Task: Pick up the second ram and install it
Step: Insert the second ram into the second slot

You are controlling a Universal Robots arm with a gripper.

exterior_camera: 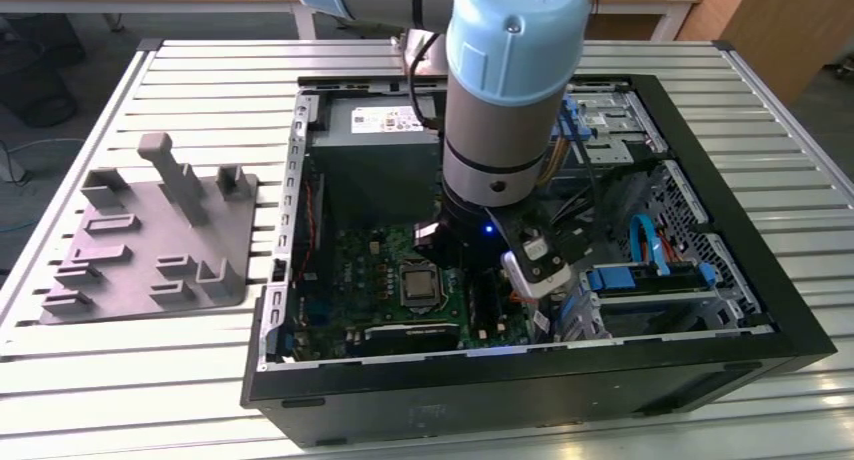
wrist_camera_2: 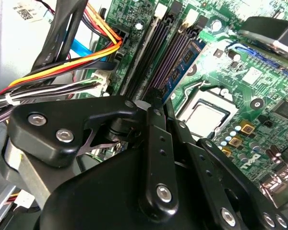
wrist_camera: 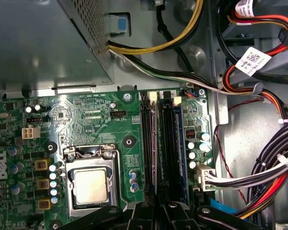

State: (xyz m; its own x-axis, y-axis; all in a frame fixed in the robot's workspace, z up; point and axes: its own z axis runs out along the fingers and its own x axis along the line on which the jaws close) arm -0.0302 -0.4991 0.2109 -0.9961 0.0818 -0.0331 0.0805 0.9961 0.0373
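While the arm reaches down into the open computer case [exterior_camera: 747, 310], the pincer [wrist_camera_2: 156, 103] sits over the memory slots [wrist_camera: 161, 139] of the motherboard [wrist_camera: 81, 120]; its fingers are closed. In the second wrist view a dark green strip with a blue label, the second ram [wrist_camera_2: 185, 64], stands seated on edge in one slot, just past the pincer's tip. Processor socket [wrist_camera: 89, 184] lies beside the slots on the motherboard. Bundled cables [wrist_camera: 273, 163] run along the slots' other side. Beyond the case, toward the exterior view's left, a grey holder block [exterior_camera: 147, 240] rests on the slatted bench [exterior_camera: 200, 70].
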